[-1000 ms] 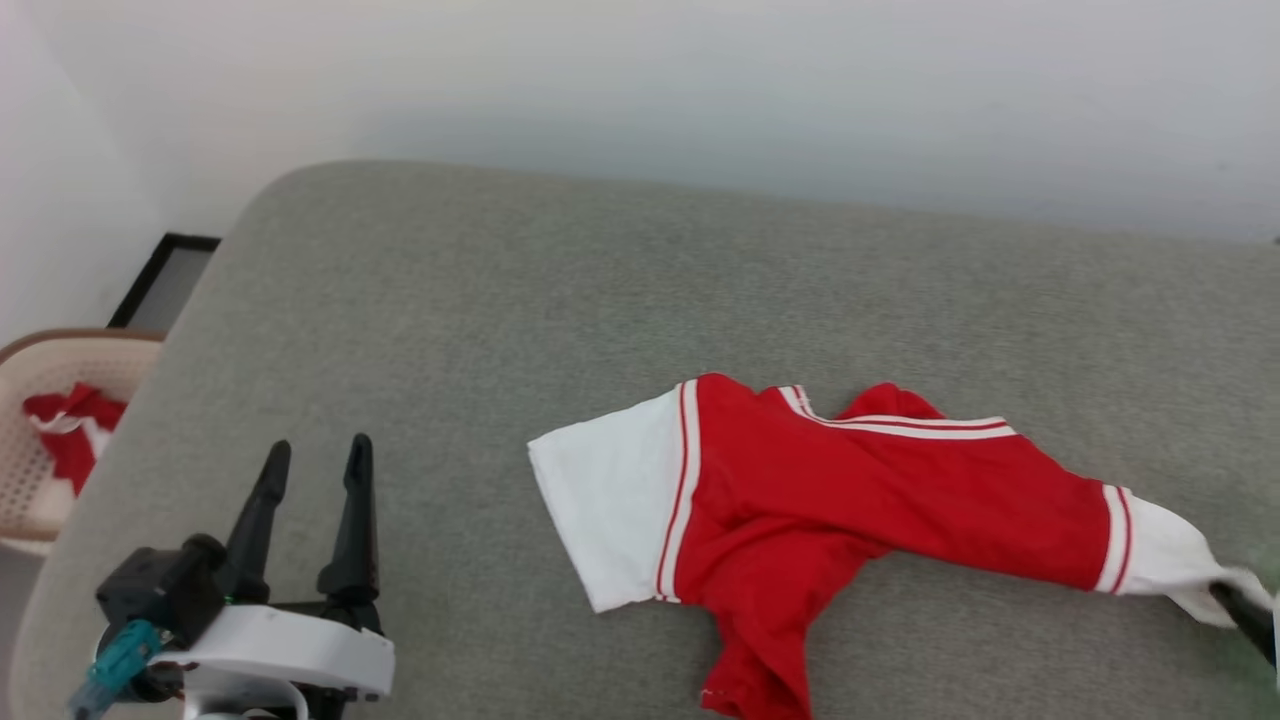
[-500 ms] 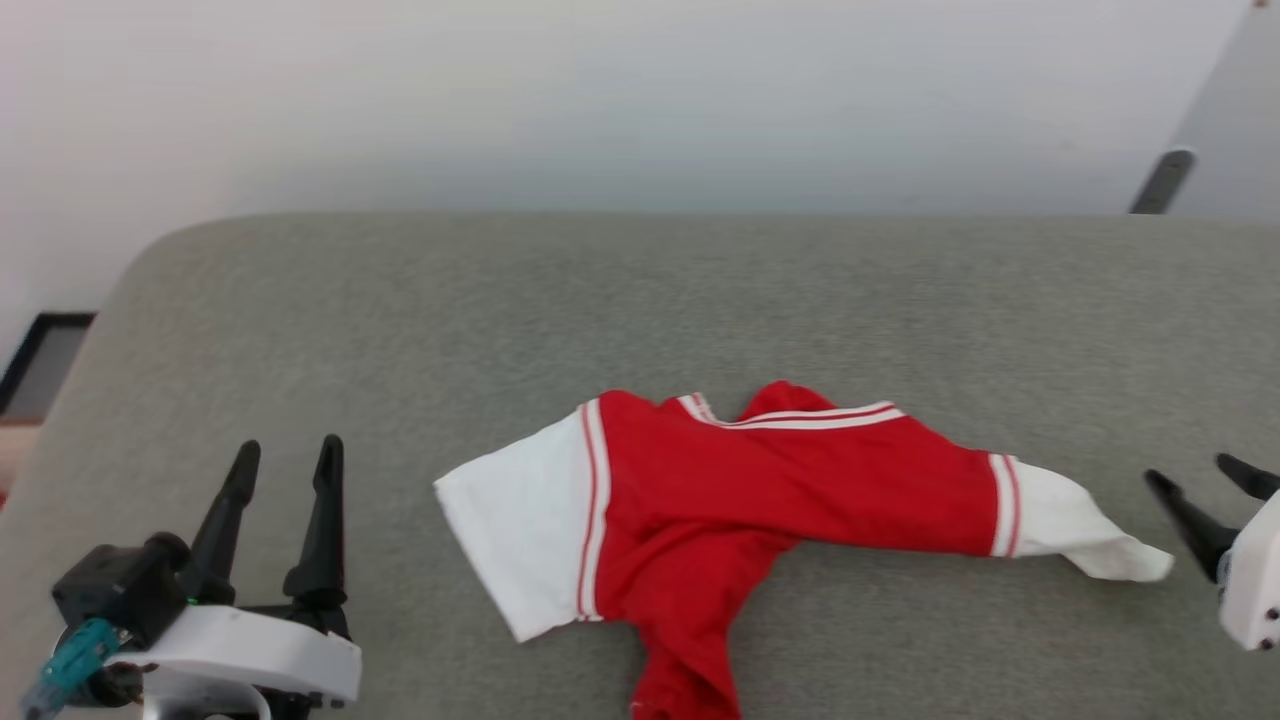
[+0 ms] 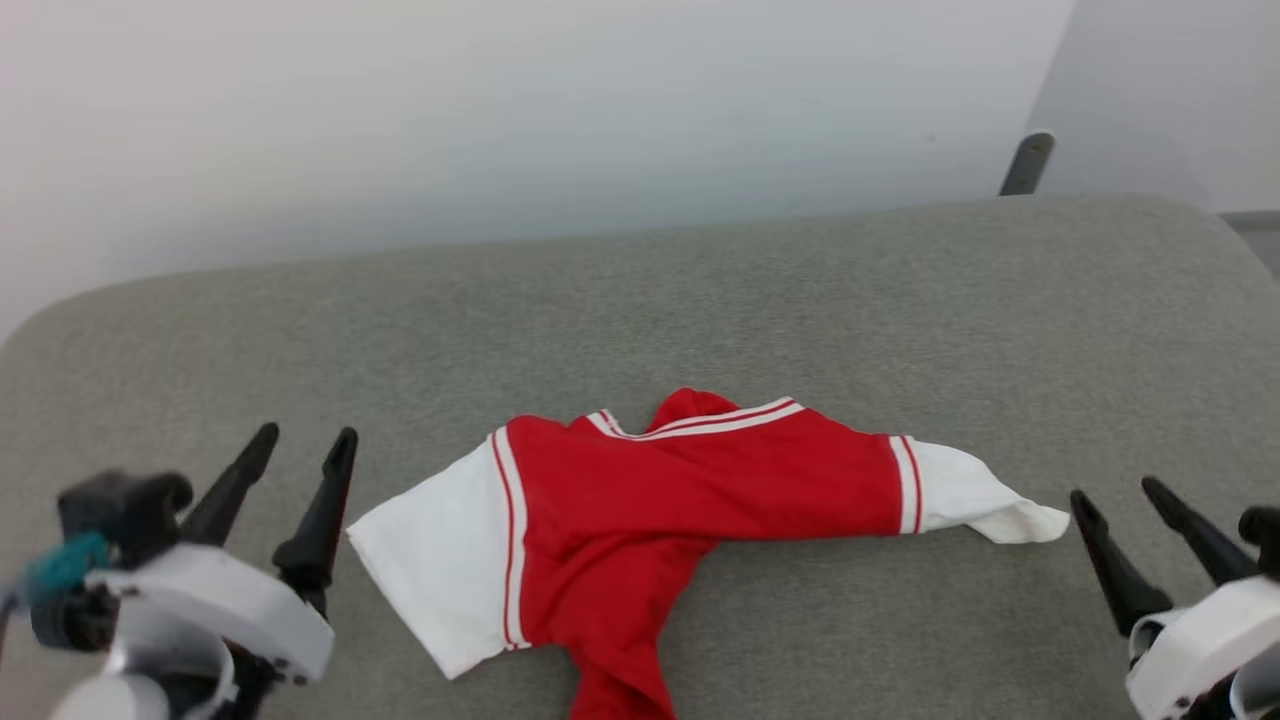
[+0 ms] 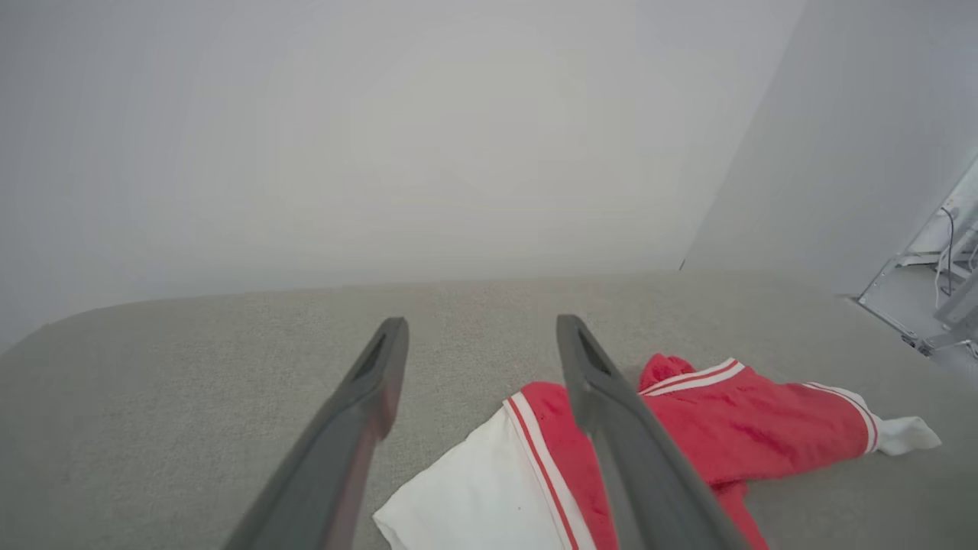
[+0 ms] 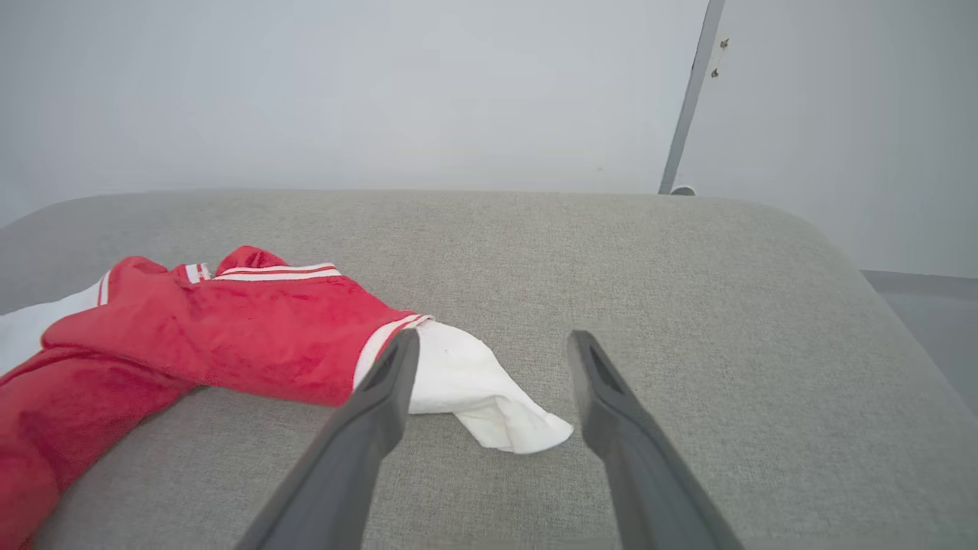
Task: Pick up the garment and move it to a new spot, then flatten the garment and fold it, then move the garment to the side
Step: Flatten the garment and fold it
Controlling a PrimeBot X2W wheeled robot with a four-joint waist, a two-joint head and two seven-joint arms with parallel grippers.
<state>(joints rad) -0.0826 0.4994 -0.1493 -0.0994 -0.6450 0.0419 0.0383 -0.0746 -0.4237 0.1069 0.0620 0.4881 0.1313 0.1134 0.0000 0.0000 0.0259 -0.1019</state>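
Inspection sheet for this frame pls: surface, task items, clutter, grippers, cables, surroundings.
Surface: grey fabric pad with rounded corners, no marks seen.
Job's things: garment, red with white sleeves, lies crumpled and unfolded on the pad. Its lower part runs off the bottom of the head view, and no print shows.
Clutter: nothing seen.
Grippers: left gripper is open and empty, beside one white sleeve. Right gripper is open and empty, just off the other sleeve's tip.
Cables: thin dark cable by a metal frame off the pad. Teal connector on the left wrist.
Surroundings: pale wall. Grey upright bar behind the far corner.
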